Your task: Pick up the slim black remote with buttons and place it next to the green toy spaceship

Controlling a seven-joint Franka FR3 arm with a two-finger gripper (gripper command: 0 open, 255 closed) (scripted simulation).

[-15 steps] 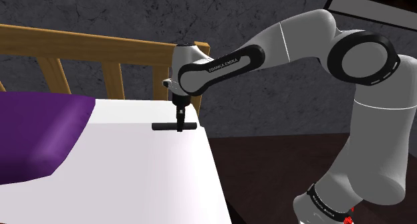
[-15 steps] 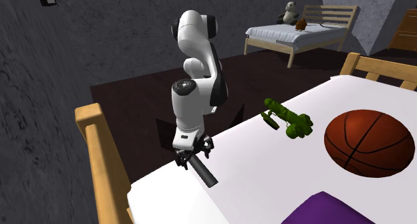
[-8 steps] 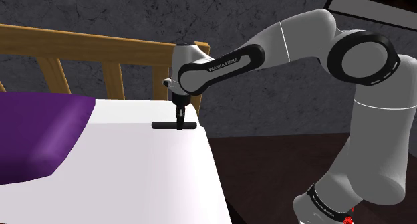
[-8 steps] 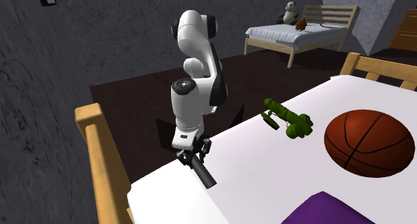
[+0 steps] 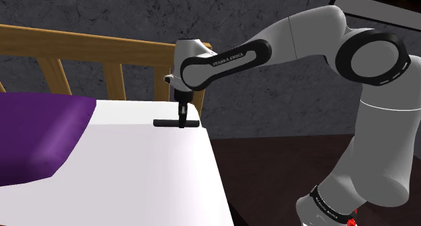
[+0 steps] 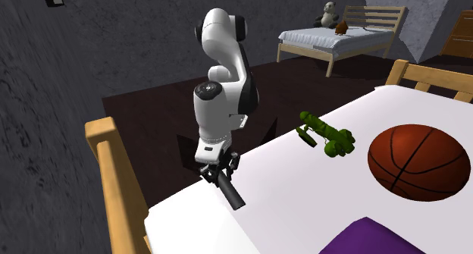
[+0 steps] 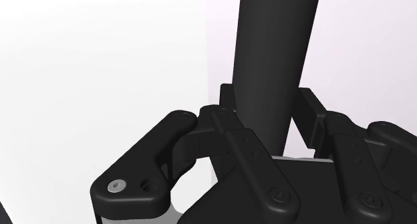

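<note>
Black slim remote point(image 5: 164, 123): centre-left of shoulder view, near white bed's point(image 5: 135, 184) edge, clamped mid-length by gripper point(image 5: 181, 117). Handling advice: lift level, carry toward green spaceship point(image 6: 326, 136).

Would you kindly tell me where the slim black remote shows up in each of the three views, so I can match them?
Shoulder view: the remote is a level bar left of centre, under the wooden rail.
Second exterior view: the remote slants at lower centre, by the bed's corner.
Wrist view: the remote is the dark bar reaching out from between the jaws.
Shared landmark: the gripper clasping it over the white bed.
</note>
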